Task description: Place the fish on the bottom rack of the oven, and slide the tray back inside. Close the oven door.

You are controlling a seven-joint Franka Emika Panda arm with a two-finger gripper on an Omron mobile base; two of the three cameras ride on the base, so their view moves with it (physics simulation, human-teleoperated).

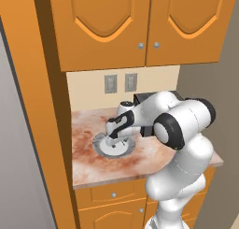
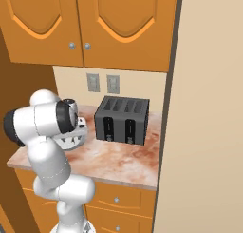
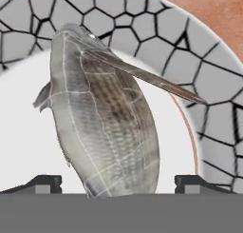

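The fish (image 3: 104, 122), silver-grey and slender, lies on a round grey plate with a cracked-mosaic rim (image 3: 209, 84). The plate (image 1: 122, 151) sits on the pink marbled counter (image 1: 93, 169). My gripper (image 1: 113, 140) hangs straight down, just above the plate. In the hand view the gripper (image 3: 119, 182) is open. Its two dark fingertips (image 3: 47, 182) stand on either side of the fish's body without touching it. The arm covers most of the plate (image 2: 71, 141) in the right base view. The oven, its rack and its door are out of view.
A black four-slot toaster (image 2: 122, 119) stands on the counter to the right of the plate, against the wall. Orange wall cabinets (image 1: 140, 27) hang above and a tall orange panel (image 1: 46, 130) bounds the counter on the left. Drawers (image 1: 112, 194) lie below.
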